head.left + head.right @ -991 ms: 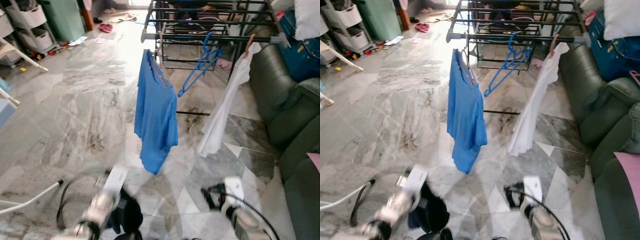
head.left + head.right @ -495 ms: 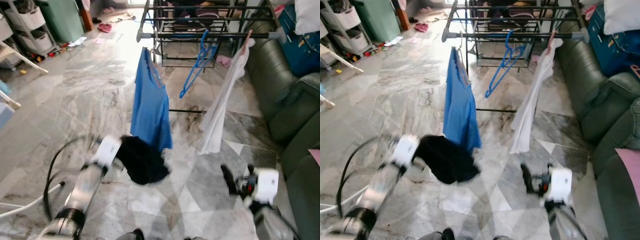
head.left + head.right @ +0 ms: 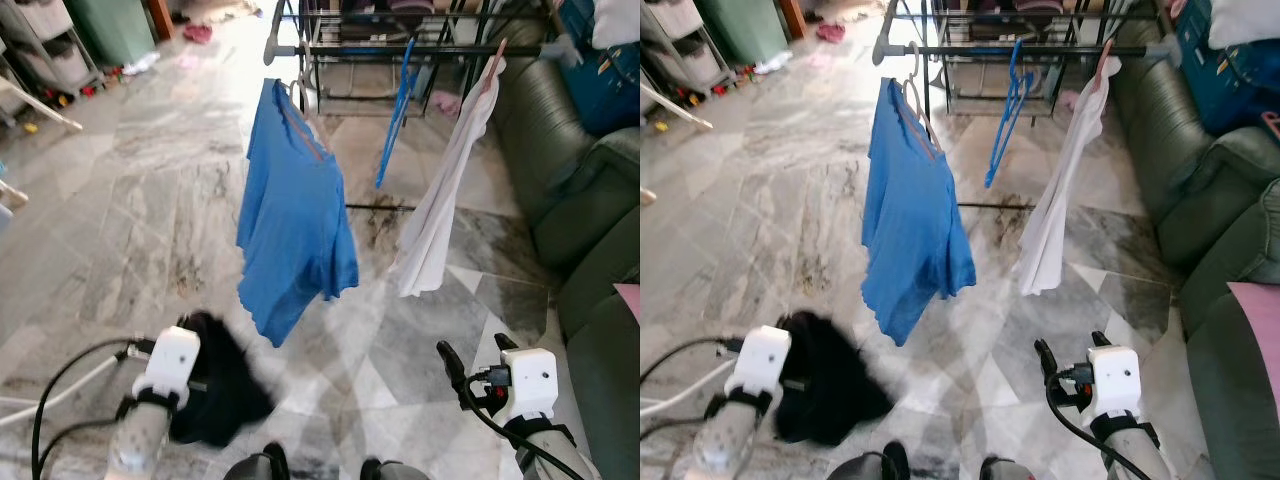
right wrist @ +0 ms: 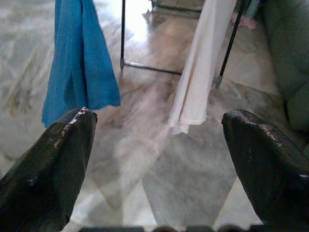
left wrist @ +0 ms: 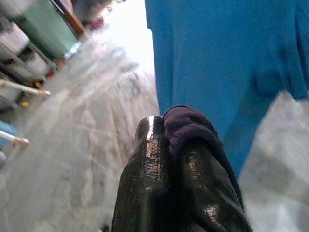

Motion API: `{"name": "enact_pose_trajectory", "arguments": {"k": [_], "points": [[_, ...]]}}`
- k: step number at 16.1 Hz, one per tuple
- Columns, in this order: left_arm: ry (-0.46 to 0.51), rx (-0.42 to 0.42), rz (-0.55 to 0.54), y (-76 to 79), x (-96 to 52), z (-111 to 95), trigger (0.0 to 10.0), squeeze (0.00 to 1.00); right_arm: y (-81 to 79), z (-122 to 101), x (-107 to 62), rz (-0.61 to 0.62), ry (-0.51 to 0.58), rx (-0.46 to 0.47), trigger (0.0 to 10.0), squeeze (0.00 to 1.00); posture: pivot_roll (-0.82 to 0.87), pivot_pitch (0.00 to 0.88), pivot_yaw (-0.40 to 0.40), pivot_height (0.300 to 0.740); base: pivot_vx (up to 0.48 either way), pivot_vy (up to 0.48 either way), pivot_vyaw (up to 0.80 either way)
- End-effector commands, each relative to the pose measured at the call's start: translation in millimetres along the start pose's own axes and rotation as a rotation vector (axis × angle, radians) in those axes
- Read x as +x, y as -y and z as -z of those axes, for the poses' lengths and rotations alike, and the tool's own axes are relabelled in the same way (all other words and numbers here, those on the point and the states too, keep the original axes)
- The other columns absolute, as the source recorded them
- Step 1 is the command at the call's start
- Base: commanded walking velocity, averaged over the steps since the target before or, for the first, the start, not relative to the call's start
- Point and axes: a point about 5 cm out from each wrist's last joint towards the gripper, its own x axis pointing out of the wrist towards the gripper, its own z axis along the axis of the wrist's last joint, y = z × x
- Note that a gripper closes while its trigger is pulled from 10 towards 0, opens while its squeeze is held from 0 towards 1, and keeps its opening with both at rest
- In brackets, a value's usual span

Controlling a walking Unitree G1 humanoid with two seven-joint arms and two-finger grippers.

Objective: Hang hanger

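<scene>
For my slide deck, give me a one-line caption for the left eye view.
Left gripper holds a dark garment before a drying rack with a blue shirt.

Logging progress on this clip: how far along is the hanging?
Done: blue T-shirt and white garment hang on the black drying rack. In hand: left pincer grips a dark cloth; right pincer is open. Left: hanging the cloth; a bare blue plastic hanger waits.

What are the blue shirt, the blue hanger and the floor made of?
Blue shirt: looks like soft, matte cloth; it hangs in loose folds. Blue hanger: probably plastic; thin, smooth, evenly coloured, though too small to be sure. Floor: looks like polished marble or marble-look tile; grey veins, seams and a bright glare show.
</scene>
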Motion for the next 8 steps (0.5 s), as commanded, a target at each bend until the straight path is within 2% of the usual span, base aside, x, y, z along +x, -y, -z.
{"name": "enact_pose_trajectory", "arguments": {"k": [1, 2, 3, 4, 6, 8], "points": [[0.023, 0.012, -0.007, 0.1, 3.9, -9, 10.0, 0.00, -2.5, 1, -1.8, -0.007, -0.014, -0.027, 10.0, 0.00, -0.15, 0.186, 0.066, 0.740, 0.000, 0.000, 0.00], [0.029, 0.011, -0.006, 0.6, 6.8, -12, 10.0, 0.00, -2.5, 0, -1.8, -0.004, -0.012, 0.002, 10.0, 0.00, -0.15, 0.183, 0.068, 0.740, 0.000, 0.000, 0.00], [0.044, 0.012, -0.005, 1.0, 16.3, -20, 10.0, 0.00, -2.2, -2, 0.0, 0.010, -0.005, 0.031, 10.0, 0.00, -0.15, 0.180, 0.072, 0.740, 0.000, 0.000, 0.00], [0.056, 0.008, -0.017, -2.1, 26.8, -28, 10.0, 0.00, -3.0, -3, 3.3, 0.017, -0.003, 0.011, 10.0, 0.00, -0.16, 0.179, 0.077, 0.740, 0.000, 0.000, 0.00], [0.088, 0.026, -0.009, -7.9, 36.4, -39, 10.0, 0.00, -7.5, -8, 7.8, 0.005, 0.014, 0.024, 10.0, 0.00, -0.16, 0.189, 0.088, 0.740, 0.000, 0.000, 0.00], [0.068, 0.026, -0.022, -11.8, 43.6, -38, 10.0, 0.00, -10.6, -5, 5.6, 0.003, 0.006, 0.020, 10.0, 0.00, -0.17, 0.200, 0.109, 0.740, 0.000, 0.000, 0.00]]}}
